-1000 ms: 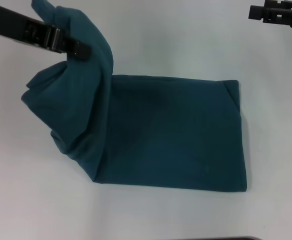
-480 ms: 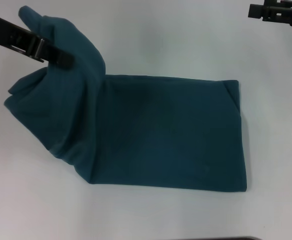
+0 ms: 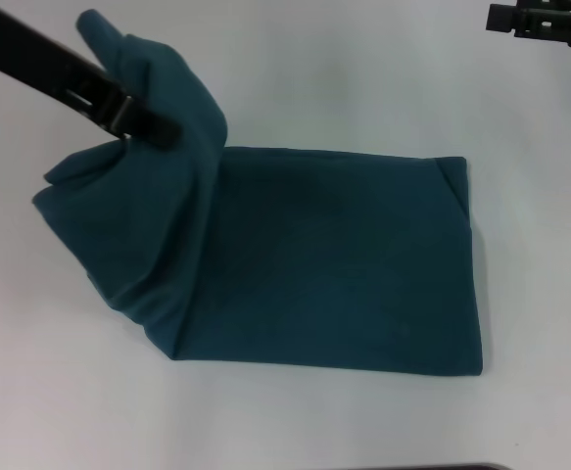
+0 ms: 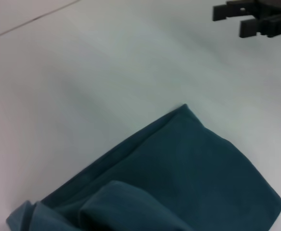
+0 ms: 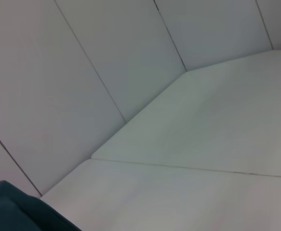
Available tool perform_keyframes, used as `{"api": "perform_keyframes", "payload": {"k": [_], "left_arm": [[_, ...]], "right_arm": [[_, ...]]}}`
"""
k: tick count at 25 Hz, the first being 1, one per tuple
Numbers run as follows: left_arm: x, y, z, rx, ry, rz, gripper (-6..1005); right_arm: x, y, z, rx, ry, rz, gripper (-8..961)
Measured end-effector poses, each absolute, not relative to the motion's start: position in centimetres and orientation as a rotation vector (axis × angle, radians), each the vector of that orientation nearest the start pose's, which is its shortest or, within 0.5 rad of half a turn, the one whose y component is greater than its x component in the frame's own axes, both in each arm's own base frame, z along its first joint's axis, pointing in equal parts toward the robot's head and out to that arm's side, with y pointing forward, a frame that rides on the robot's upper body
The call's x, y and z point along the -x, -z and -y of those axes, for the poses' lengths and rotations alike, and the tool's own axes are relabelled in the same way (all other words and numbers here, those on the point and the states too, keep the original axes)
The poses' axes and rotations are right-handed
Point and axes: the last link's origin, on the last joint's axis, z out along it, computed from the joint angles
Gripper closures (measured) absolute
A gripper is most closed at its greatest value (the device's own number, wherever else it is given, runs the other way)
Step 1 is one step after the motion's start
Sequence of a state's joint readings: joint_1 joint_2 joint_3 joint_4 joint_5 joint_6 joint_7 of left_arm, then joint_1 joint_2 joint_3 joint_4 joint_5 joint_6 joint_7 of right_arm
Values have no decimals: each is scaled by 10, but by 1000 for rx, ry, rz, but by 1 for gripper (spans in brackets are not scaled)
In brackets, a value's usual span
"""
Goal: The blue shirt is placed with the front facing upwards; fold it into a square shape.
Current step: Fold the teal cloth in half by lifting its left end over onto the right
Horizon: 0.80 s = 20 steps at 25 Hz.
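The left gripper (image 3: 153,125) is clamped on the blue shirt (image 3: 334,259), lifting its floppy 9 o'clock end, so pinch edges, since that soft cotton sags; right gripper (image 3: 520,20) parked at 1 o'clock, open, can't tell how wide.

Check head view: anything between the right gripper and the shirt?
Nothing. In the head view only bare white table separates the right gripper from the shirt; the left gripper holds its raised end.
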<state>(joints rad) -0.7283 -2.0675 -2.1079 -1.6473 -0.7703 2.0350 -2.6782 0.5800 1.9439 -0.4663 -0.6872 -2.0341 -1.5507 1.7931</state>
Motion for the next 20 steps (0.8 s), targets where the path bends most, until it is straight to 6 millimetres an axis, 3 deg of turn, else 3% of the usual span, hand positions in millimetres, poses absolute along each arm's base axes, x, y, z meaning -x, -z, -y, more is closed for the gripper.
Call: {"api": "perform_keyframes", "payload": {"k": [12, 20], "left_arm": [[69, -57, -329, 2844, -181, 877, 934], [58, -43, -326, 2880, -231, 823, 935]], "right_arm": [[-283, -92, -365, 2396, -793, -1062, 33], [-284, -93, -365, 2392, -794, -1062, 38]]}}
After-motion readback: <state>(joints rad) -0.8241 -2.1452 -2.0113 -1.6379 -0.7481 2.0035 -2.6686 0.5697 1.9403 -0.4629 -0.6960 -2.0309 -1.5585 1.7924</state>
